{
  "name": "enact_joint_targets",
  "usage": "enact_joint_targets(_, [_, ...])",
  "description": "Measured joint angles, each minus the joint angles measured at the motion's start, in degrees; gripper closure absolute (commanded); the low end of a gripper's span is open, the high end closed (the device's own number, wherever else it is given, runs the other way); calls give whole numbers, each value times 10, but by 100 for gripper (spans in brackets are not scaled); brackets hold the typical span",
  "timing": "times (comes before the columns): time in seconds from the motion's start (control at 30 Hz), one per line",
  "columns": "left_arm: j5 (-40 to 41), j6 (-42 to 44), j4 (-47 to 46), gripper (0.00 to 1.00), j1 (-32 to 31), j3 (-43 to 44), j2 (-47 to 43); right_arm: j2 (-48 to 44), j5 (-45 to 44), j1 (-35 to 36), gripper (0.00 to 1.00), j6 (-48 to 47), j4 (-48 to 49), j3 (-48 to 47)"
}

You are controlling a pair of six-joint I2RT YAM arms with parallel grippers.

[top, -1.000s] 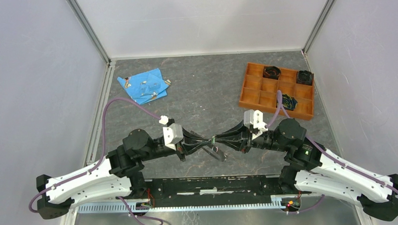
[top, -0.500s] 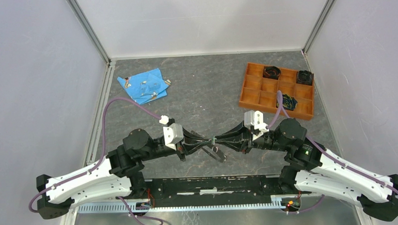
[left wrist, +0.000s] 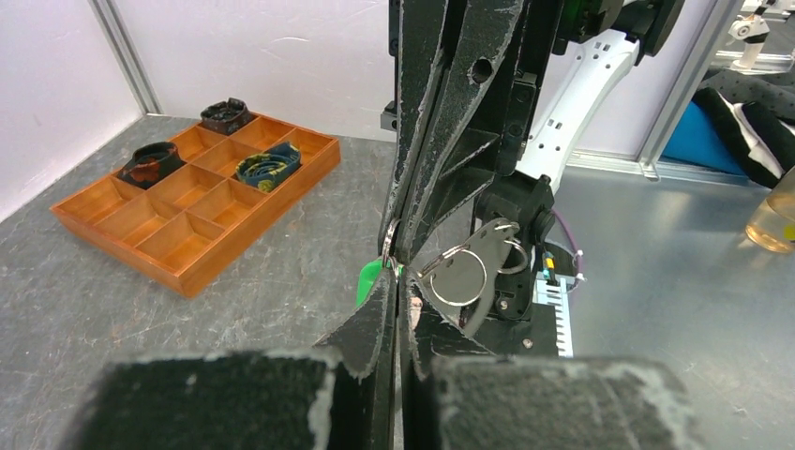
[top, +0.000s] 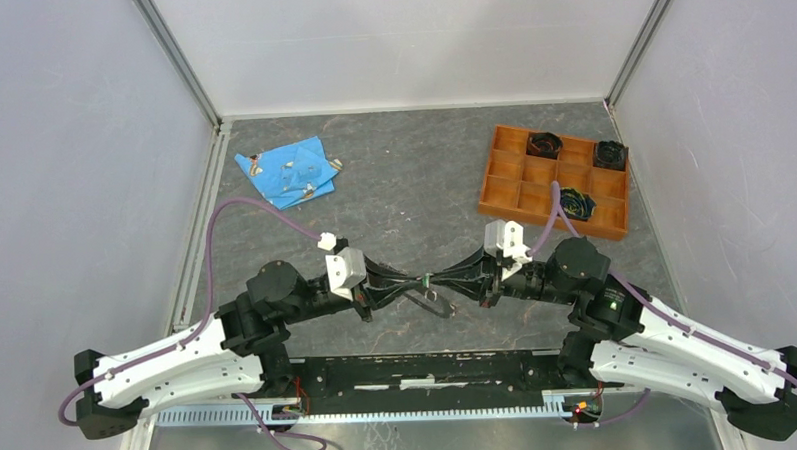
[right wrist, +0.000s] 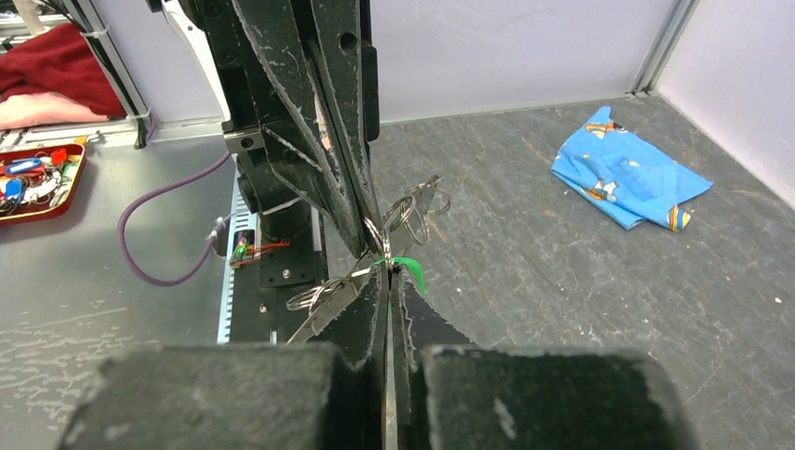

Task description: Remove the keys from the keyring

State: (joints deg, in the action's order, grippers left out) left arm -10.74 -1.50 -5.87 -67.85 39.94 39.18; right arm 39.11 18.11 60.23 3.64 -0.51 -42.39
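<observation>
My left gripper [top: 416,281] and right gripper [top: 438,281] meet tip to tip above the middle of the mat, both shut. In the left wrist view, my left gripper [left wrist: 398,281] pinches a thin wire ring [left wrist: 389,239] of the key bunch. The green-headed key [left wrist: 372,278] sits at the meeting tips. In the right wrist view, my right gripper [right wrist: 386,270] is shut on that green-headed key [right wrist: 409,272]. The flat grey keyring [left wrist: 464,277] with more wire rings hangs just below the tips and shows in the top view [top: 433,302]. The other keys are hidden by the fingers.
An orange compartment tray [top: 518,171] holding dark coiled items stands at the far right and shows in the left wrist view [left wrist: 178,239]. A blue cloth [top: 288,171] with a printed colored pattern lies at the far left. The arm bases' black rail [top: 420,369] runs along the near edge.
Both grippers stay shut and joined. They have stayed in place, and the keyring hangs about the same under them.
</observation>
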Motion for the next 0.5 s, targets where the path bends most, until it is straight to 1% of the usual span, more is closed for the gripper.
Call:
enact_joint_targets(0.17, [2,0,-35,97,0,-37,-23,7,-2,3,99,0,-10,-2])
enact_joint_targets(0.23, [2,0,-42,87,0,-40,-23,10,-1,3,99,0,-14,-7])
enact_joint_targets(0.33, [0,0,-55,76,0,-40,-19,12,0,3,99,-5,-23,-21])
enact_joint_targets(0.4, [-1,0,-64,73,0,-40,-15,15,3,3,99,-10,-24,-30])
enact_joint_targets(0.5, [-1,0,-71,71,0,-40,-9,18,11,2,99,-17,-27,-39])
